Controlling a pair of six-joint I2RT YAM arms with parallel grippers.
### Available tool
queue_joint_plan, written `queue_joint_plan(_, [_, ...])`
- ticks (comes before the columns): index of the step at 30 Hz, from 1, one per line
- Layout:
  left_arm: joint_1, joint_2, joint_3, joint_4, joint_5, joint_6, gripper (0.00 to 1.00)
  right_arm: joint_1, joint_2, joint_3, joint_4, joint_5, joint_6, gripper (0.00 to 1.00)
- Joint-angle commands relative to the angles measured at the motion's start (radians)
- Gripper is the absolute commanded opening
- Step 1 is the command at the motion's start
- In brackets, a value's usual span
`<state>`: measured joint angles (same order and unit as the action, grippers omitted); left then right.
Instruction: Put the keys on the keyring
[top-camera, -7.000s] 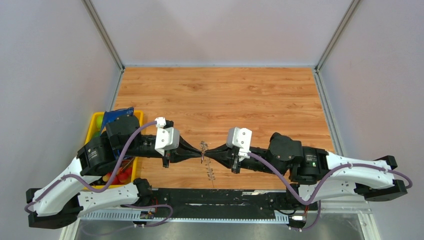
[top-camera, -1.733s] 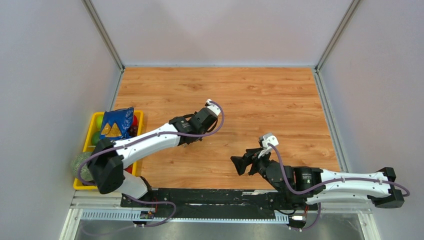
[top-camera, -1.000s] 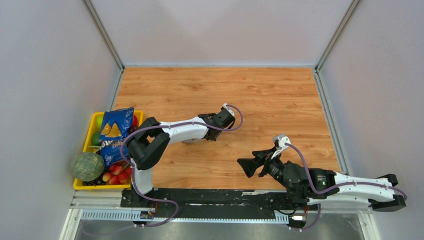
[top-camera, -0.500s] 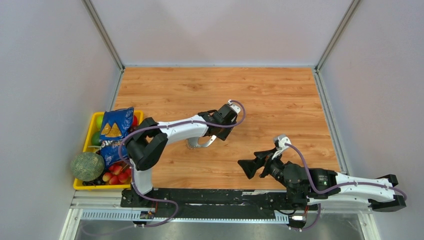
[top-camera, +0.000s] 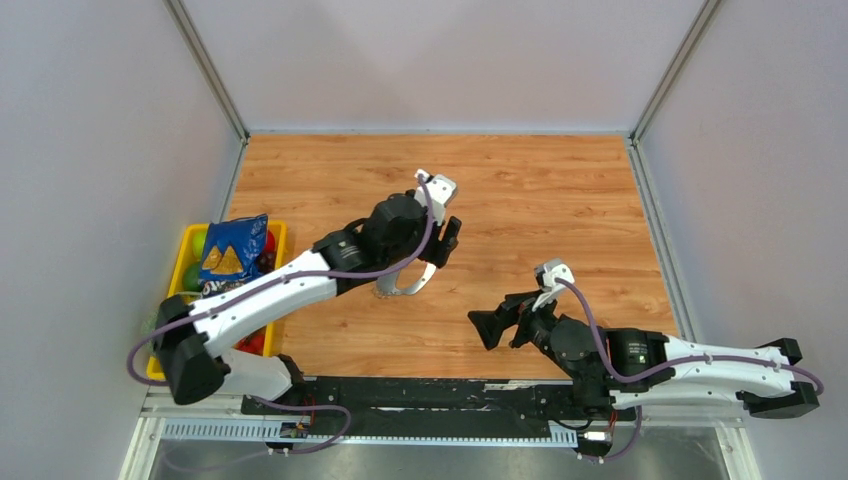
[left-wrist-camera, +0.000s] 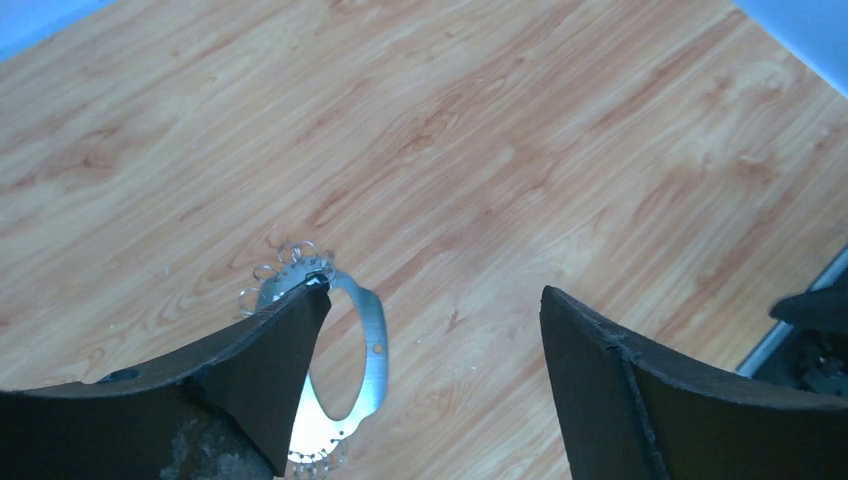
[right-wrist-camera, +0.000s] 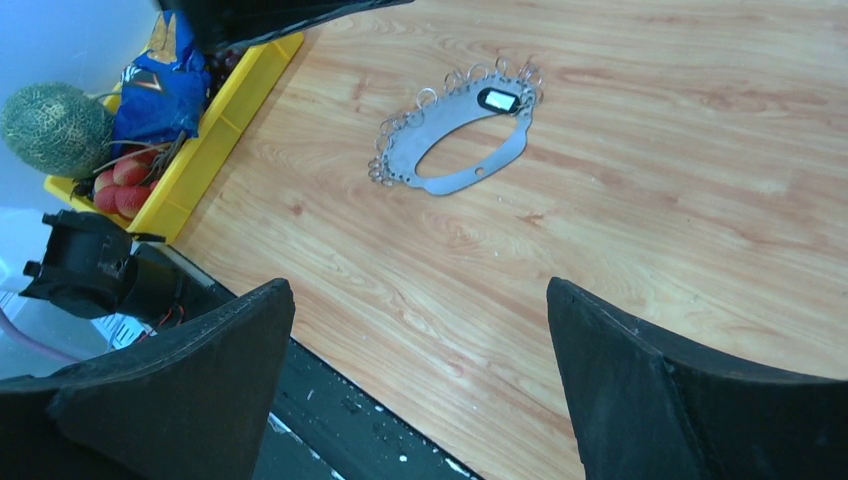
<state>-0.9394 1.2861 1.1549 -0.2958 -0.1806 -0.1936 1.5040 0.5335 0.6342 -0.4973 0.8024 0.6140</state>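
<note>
On wood-grain table, flat loop-fringed oval metal keyring, left claw and right claw released.

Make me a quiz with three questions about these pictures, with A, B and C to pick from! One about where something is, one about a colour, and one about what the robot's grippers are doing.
1. Where is the keyring?
A hanging from a hook
B lying flat on the wooden table
C under a blanket

2. What colour is the bin?
A yellow
B pink
C white

3. How are the left gripper and the right gripper?
A both shut tight
B one open, one shut
C both open, gripping nothing

Answers:
1 B: the hoop rests on the wood.
2 A: its walls are bright yellow.
3 C: each wrist view shows a wide gap between the fingers, with nothing gripped.
</note>
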Motion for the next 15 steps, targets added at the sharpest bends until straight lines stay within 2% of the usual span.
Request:
queue_joint_plan(1, [-0.001,-0.133,-0.045,0.009,0.036,0.052,0.97,-0.002,0.086,0.119,0.011,0.080,-0.055,1.00])
queue_joint_plan(11, [-0.002,-0.422,-0.157,-0.051,0.041,0.078,1.00,-0.006,0.409,0.346,0.005,0.185,-0.152,1.00])
queue_joint_plan(15, [-0.002,-0.520,-0.189,-0.076,0.050,0.056,1.00,-0.103,0.474,0.437,-0.001,0.064,-0.224,1.00])
